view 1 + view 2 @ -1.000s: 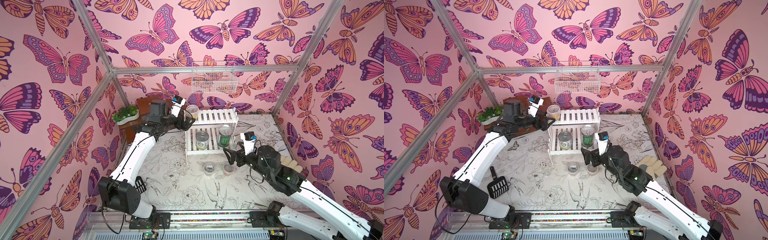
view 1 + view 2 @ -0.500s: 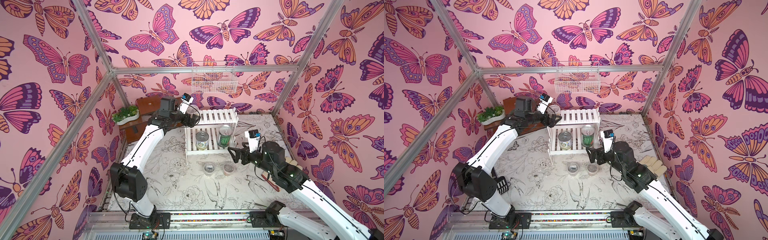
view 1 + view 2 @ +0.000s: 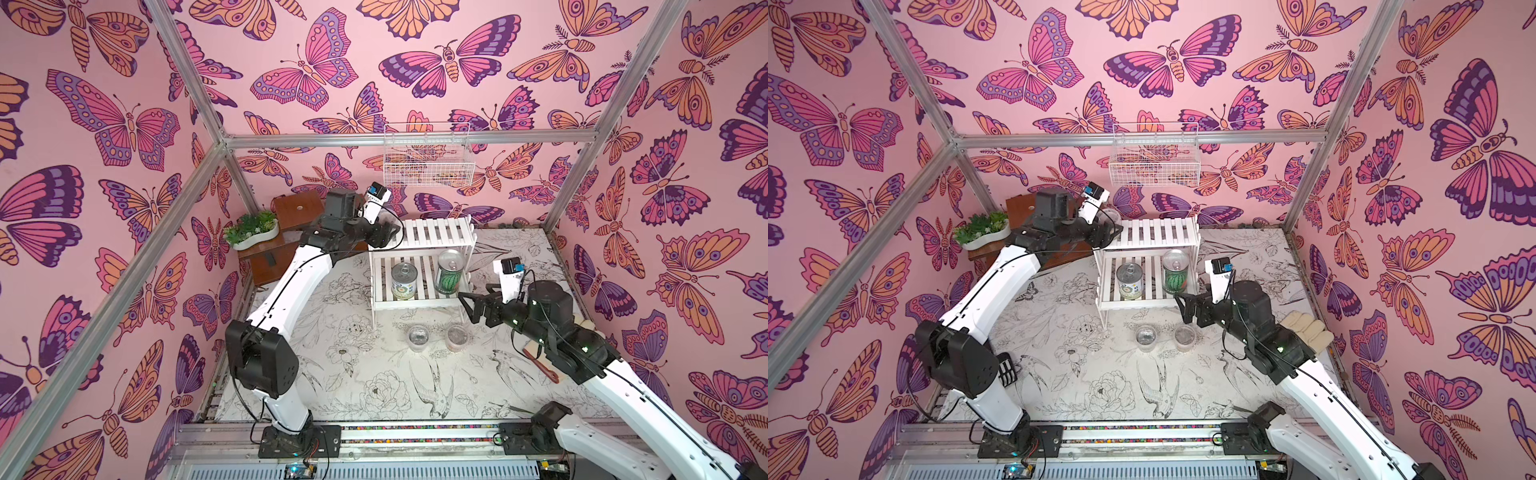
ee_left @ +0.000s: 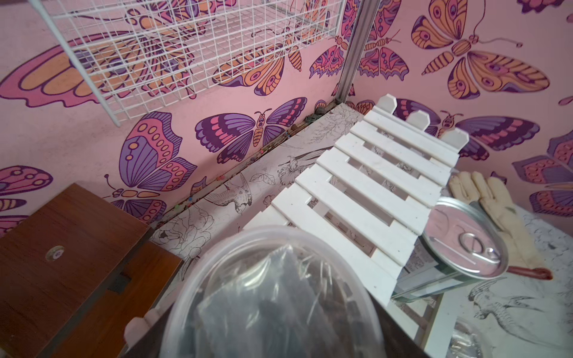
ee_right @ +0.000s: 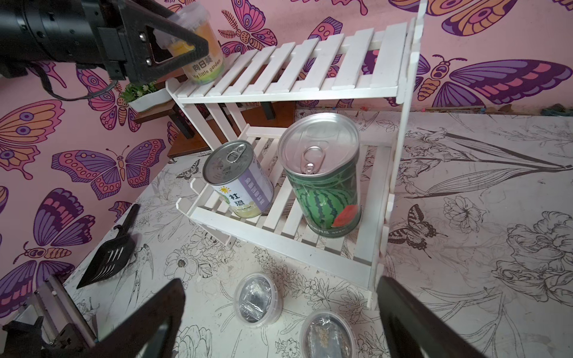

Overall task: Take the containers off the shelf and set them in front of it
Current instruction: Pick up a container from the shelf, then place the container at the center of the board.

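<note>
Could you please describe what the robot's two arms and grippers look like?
The left arm and right arm have white shell links, black joints and thin black cables. The left gripper and right gripper have black triangular open-frame fingers.

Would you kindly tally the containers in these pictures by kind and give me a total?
Small clear lidded plastic cups: 3
Pull-tab metal cans: 2
Total: 5

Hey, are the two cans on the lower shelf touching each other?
Apart. The right wrist view shows bare slats of the shelf between the watermelon can and the white-green can.
</note>
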You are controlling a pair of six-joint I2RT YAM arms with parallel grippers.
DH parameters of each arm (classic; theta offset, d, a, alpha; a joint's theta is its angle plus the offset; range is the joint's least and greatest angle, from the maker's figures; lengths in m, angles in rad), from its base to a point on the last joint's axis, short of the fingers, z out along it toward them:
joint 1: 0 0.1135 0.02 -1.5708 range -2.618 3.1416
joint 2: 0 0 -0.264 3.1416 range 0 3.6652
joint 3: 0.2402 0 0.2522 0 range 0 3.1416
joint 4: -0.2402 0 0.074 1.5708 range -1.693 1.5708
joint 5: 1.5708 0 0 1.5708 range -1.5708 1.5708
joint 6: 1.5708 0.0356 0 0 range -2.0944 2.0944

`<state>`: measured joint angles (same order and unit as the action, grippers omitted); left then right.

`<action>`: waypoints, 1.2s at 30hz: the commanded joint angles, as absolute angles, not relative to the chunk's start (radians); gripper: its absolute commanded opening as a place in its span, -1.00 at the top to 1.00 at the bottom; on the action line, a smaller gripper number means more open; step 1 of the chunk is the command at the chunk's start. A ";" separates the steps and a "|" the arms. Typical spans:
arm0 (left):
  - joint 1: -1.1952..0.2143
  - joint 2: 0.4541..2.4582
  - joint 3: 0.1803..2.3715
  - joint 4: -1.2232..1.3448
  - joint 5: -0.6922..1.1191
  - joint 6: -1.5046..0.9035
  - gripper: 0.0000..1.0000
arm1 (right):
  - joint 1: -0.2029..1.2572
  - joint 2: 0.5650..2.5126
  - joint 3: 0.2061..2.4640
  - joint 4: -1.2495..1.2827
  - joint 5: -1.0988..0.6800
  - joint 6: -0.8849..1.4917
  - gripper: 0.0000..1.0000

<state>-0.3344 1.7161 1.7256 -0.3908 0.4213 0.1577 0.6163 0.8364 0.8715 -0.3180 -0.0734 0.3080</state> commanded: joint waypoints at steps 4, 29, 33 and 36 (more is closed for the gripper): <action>-0.352 1.673 1.725 -0.390 0.408 0.158 -0.08 | 0.606 0.812 0.867 -0.330 -0.090 0.320 -0.98; -0.615 1.053 1.066 -0.299 0.137 0.033 -0.09 | 0.591 0.735 0.853 -0.371 -0.120 0.327 -0.98; -0.649 1.014 0.969 -0.258 0.114 -0.002 -0.08 | 0.591 0.724 0.835 -0.370 -0.126 0.334 -0.98; -0.686 1.002 0.897 -0.226 0.075 -0.019 -0.06 | 0.590 0.720 0.822 -0.361 -0.131 0.338 -0.98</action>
